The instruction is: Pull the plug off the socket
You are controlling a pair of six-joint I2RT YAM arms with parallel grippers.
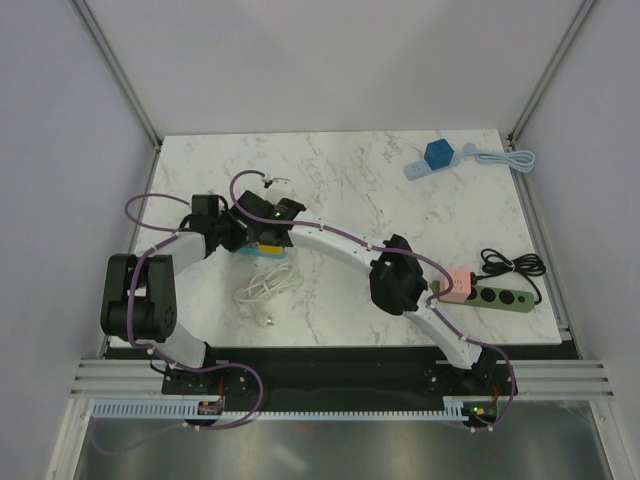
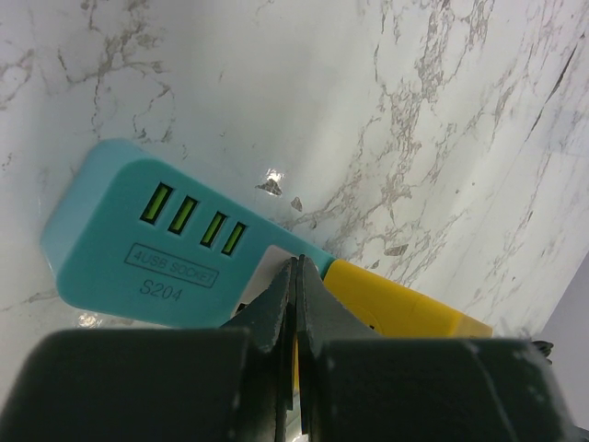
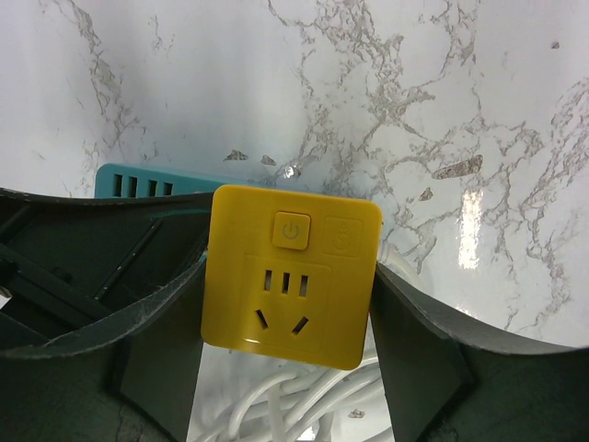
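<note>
A yellow plug adapter (image 3: 294, 230) sits on top of the right end of a teal USB socket block (image 2: 129, 249) on the marble table, left of centre in the top view (image 1: 266, 250). My right gripper (image 3: 290, 276) is shut on the yellow plug, with one finger on each of its sides. My left gripper (image 2: 296, 264) is shut, and its tips rest on the white face of the teal socket right beside the yellow plug (image 2: 396, 308). In the top view both grippers meet over the pair, the left (image 1: 243, 240) and the right (image 1: 270, 235).
A coiled white cable (image 1: 265, 285) lies just in front of the socket and shows under the plug (image 3: 304, 405). A green power strip (image 1: 505, 297) with a pink adapter (image 1: 455, 287) and a black cord (image 1: 515, 263) lies at right. A blue cube (image 1: 437, 155) sits on a pale strip at the back right.
</note>
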